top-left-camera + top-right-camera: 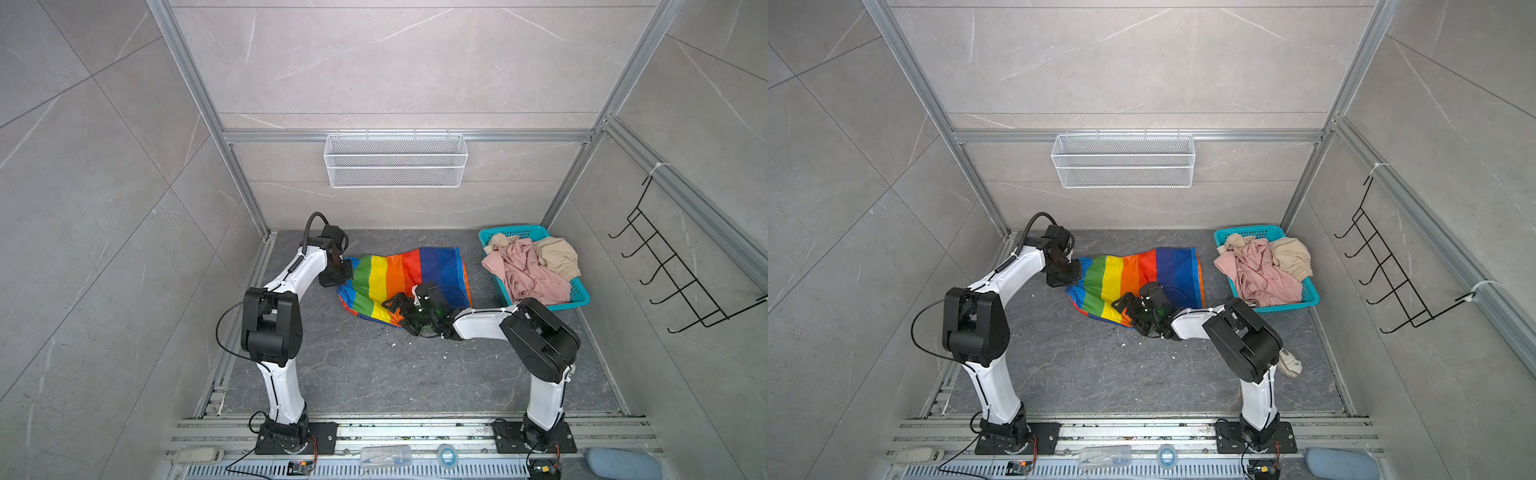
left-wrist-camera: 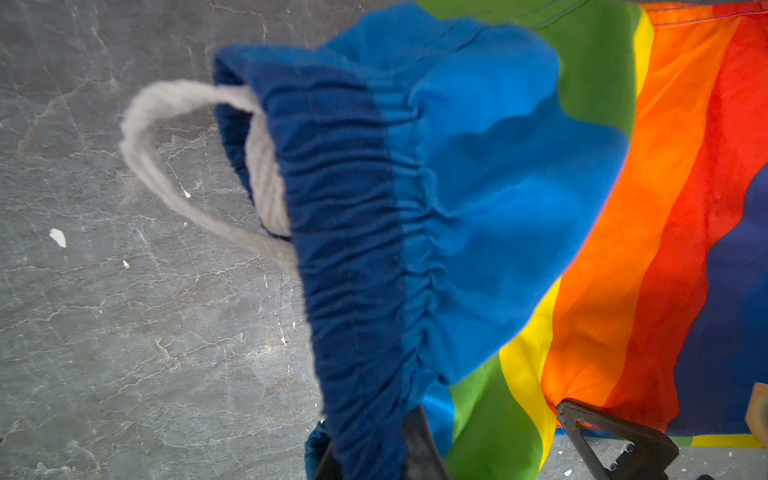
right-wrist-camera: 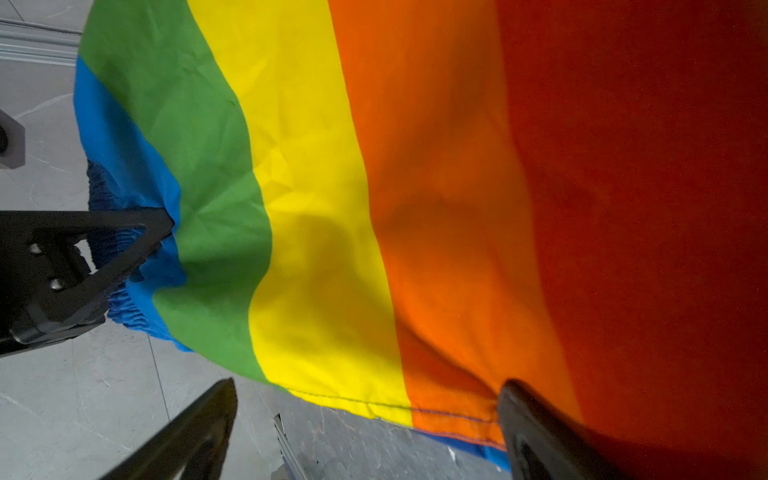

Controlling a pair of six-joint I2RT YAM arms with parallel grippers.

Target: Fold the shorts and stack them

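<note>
1. The left gripper [image 1: 338,272] is closed tight on the gathered blue waistband [image 2: 353,249] of the rainbow-striped shorts [image 1: 399,270]. That end looks lifted a little off the desk [image 1: 374,374].
2. The rainbow-striped shorts lie spread across the middle of the desk between the two arms. The waistband is toward the left arm and the legs point toward the teal basket [image 1: 582,297]. They are not yet folded.
3. Risks, as I judge them:
   - The fabric looks slick, so a pull from one pinched corner could drag the whole garment sideways instead of folding it.
   - The white drawstring [image 2: 141,166] hangs in a loose loop beyond the waistband. It could end up trapped inside the fold or catch on a finger.
   - If the other gripper closes on only the top layer at the hem [image 3: 353,401], the layers would separate and the fold would skew.
4. The right gripper [image 1: 401,316] has its jaws spread fully and holds nothing. It straddles the near hem, with one finger over the orange stripe and the other beyond the edge, above bare desk. I cannot tell whether either finger presses on the cloth.
5. Well apart, the dusty pink shorts [image 1: 528,270] and the beige shorts [image 1: 557,255] sit heaped in the teal basket and spill over its rim.
</note>
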